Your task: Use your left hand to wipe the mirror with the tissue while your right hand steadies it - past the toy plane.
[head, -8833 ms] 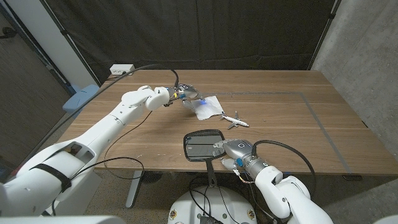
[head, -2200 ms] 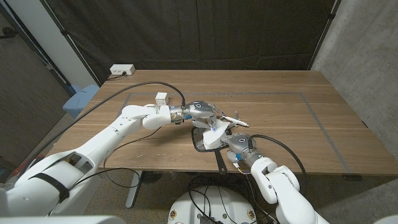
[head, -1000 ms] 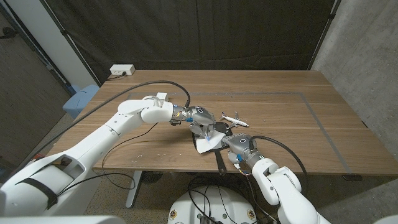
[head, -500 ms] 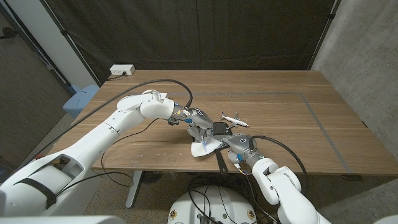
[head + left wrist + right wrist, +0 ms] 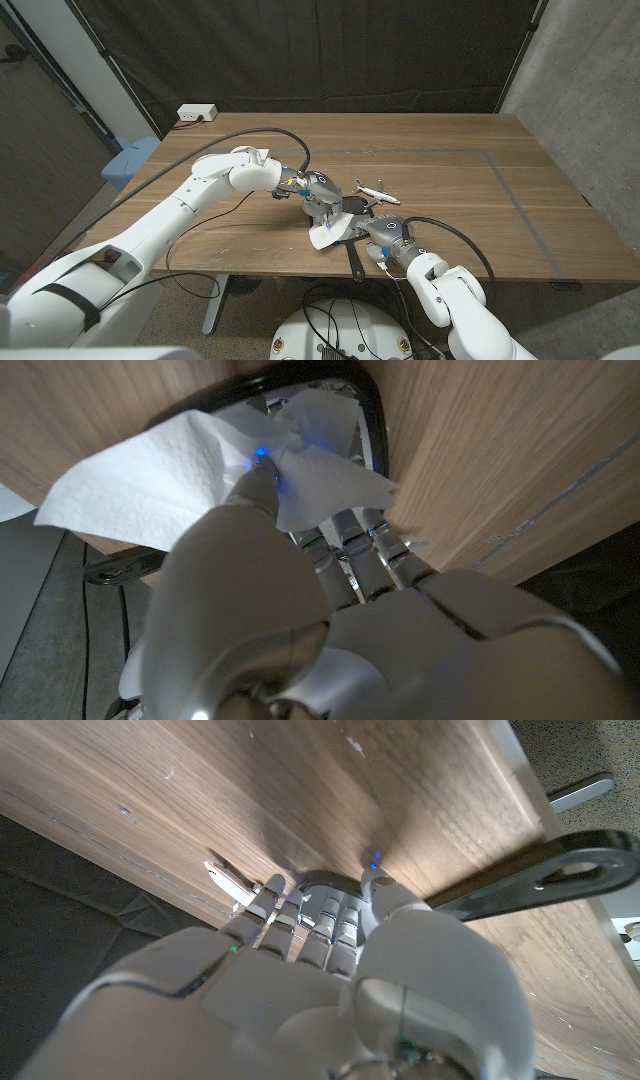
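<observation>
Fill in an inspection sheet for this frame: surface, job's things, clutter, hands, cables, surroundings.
Surface: wooden table, a taped outline on it.
Job's things: mirror lies near the table's front edge, handle toward the robot; tissue lies over it; plane sits just beyond.
Clutter: nothing seen.
Hands: left hand presses the tissue onto the mirror; right hand rests on the mirror at its handle end.
Cables: black cables run along both arms; one loops over the table by the left arm.
Surroundings: black curtain behind, white power strip at the far left corner, concrete wall to the right.
</observation>
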Controlling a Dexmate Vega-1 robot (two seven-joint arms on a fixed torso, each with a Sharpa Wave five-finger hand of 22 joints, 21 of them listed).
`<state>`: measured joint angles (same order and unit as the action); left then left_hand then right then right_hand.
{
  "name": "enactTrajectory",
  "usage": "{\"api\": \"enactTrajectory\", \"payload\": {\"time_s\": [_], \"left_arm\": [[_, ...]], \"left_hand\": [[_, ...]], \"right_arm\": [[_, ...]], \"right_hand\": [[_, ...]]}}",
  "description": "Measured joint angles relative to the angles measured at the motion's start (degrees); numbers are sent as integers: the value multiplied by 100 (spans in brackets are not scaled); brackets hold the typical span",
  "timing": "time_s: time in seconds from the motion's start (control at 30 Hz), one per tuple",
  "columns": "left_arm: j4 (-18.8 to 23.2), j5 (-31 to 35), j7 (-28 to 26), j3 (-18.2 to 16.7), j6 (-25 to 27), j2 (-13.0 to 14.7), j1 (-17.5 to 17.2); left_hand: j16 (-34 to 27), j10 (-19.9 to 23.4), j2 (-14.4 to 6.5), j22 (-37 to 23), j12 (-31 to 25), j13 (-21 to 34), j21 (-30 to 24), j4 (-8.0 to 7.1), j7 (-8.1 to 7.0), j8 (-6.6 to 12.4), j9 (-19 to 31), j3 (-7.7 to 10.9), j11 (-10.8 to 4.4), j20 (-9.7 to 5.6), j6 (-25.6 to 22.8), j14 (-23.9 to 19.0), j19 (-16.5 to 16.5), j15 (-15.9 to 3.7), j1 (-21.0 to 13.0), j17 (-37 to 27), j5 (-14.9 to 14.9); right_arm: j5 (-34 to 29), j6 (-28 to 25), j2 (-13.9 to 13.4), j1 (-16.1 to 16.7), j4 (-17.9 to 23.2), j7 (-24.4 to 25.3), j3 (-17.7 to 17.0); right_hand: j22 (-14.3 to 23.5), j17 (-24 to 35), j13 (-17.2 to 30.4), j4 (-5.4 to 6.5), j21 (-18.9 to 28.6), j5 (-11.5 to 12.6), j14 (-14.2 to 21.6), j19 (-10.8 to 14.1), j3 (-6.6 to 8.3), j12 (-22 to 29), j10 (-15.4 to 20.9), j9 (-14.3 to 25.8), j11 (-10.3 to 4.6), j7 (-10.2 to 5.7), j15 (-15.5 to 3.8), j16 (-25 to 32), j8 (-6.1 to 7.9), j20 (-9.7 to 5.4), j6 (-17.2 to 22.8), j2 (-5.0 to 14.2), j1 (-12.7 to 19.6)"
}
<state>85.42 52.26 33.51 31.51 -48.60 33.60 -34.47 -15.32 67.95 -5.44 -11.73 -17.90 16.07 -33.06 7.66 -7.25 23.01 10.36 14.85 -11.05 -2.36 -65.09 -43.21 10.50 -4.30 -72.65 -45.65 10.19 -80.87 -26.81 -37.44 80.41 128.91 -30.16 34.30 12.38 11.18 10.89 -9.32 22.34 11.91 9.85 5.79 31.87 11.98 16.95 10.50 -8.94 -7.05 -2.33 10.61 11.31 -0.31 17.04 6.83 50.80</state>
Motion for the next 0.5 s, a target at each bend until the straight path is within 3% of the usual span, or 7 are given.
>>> {"api": "enactTrajectory", "payload": {"time_s": [0.13, 0.17, 0.23, 0.27, 0.33, 0.43, 0.5], "left_arm": [[-184, 176, -333, 12, -38, -1, 1], [-280, 212, -828, 41, -56, 1, 6], [-444, 296, -1068, 110, -58, 1, 24], [-471, 296, -1068, 121, -58, 1, 28], [-721, 309, -1813, 220, -22, -16, 66], [-935, 310, -1955, 320, -7, -43, 106], [-1119, 312, -2563, 407, 99, -72, 148]], "left_hand": [[-2, -1, -1, 0, 24, 0, -21, 0, 0, -10, -1, 0, 0, 23, 0, 0, 23, 0, -1, 925, 2], [-2, -1, -1, 0, 33, 12, -21, 0, 0, -11, -2, 0, 0, 22, 0, 1, 23, -1, -1, 1296, 18], [3, -3, -1, 0, 43, 30, -21, -1, 0, -43, -2, 1, 0, 9, 1, 2, 36, 0, -1, 2203, 23], [5, -2, -1, 0, 44, 31, -21, -1, -5, -50, -5, 1, 1, 1, -3, -6, 45, -9, -1, 2291, 24], [5, -1, -1, 0, 50, 29, -32, -1, -24, -56, -13, 1, 3, 1, -20, -29, 45, -30, -1, 2308, 25], [5, 9, -2, 0, 72, 22, -43, -16, -33, -74, -12, -15, 13, 1, -11, -29, 45, -30, -1, 2308, 25], [5, 10, -2, 0, 71, 20, -43, -16, -34, -77, -11, -15, 13, 1, -10, -28, 45, -30, -1, 2308, 26]], "right_arm": [[70, 1, -12, -16, -3, 4, -5], [81, 1, -15, -25, -9, 6, -6], [116, 1, -19, -34, -16, 11, -6], [122, 1, -19, -34, -16, 12, -6], [151, 0, -25, -62, -35, 14, -6], [183, -5, -27, -72, -42, 15, -4], [209, -11, -33, -107, -59, 15, 5]], "right_hand": [[0, 1, 0, 0, 12, 0, 0, 0, 0, 0, 0, 6, 0, 0, 0, 0, 0, 0, 0, 0, 0], [0, 1, 0, 0, 33, 0, 0, 0, 0, 0, -1, 6, 0, 0, 0, 0, 0, 0, 0, 0, 0], [0, 1, 0, 0, 34, 0, 0, 0, 0, 0, -1, 6, 0, 0, 0, 0, 0, 0, 0, 0, 0], [0, 1, 0, 0, 34, 0, 0, 0, 0, 0, -1, 7, 0, 0, 0, 0, 0, 0, 0, 0, 0], [0, 0, 0, 2, 34, 0, 0, 0, 1, 0, -1, 10, 0, 0, 0, 0, 0, 0, 0, 0, 0], [0, 1, 0, -7, 34, 0, 0, 0, 40, -1, -1, 13, 0, 0, 0, 0, -1, 0, 0, 0, 0], [0, 0, -1, -7, 34, 0, 0, 0, 40, -1, -2, 14, 0, 0, 0, 0, -1, 0, 0, 0, 0]]}}
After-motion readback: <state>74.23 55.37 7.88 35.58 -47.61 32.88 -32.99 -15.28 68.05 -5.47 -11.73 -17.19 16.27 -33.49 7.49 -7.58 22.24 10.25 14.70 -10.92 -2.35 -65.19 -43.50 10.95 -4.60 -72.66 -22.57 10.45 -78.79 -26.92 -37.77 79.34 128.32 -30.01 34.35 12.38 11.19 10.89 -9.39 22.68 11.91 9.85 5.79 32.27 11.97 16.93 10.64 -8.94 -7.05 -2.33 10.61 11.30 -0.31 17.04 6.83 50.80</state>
